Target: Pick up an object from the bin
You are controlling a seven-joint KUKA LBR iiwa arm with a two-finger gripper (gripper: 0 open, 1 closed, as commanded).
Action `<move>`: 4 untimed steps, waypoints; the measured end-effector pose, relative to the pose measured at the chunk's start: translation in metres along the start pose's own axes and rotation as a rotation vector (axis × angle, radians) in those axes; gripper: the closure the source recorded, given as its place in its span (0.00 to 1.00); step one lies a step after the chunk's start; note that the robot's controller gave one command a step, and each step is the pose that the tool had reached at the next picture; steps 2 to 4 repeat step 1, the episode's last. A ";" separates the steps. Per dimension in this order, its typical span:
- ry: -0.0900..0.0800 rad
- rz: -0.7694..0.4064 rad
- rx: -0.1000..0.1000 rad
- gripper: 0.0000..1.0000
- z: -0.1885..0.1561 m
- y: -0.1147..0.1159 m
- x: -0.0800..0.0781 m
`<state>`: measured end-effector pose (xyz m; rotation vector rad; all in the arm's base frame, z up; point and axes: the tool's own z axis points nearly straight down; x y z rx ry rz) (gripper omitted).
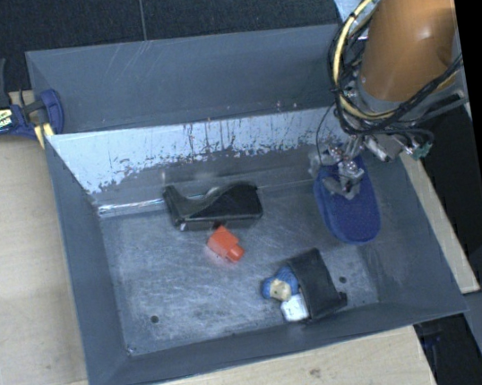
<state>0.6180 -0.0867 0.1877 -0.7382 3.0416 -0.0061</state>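
Centre your gripper [345, 176] over the blue oval thing [352, 217] at the right of the bin [88, 256] before lifting; can't tell if it's clenched.

A robotics lab bench, this one, and the signs are plain to see. There's a grey metal bin [204, 75] with sloped walls, its floor scuffed and its back wall streaked with scratches. In from the right comes a robot arm [378, 143], capped by an orange cover [406, 34] with bundled cables [340, 72] looped round it. On the bin floor sits a mismatched lot: a black handle-shaped piece [216, 206], a small orange block [226, 244], a blue oval thing [350, 210] and a black box [314, 282].
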 end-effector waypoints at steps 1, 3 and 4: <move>-0.001 -0.020 0.001 1.00 -0.147 0.011 0.002; -0.001 -0.020 0.001 1.00 -0.147 0.011 0.002; -0.001 -0.020 0.001 1.00 -0.147 0.011 0.002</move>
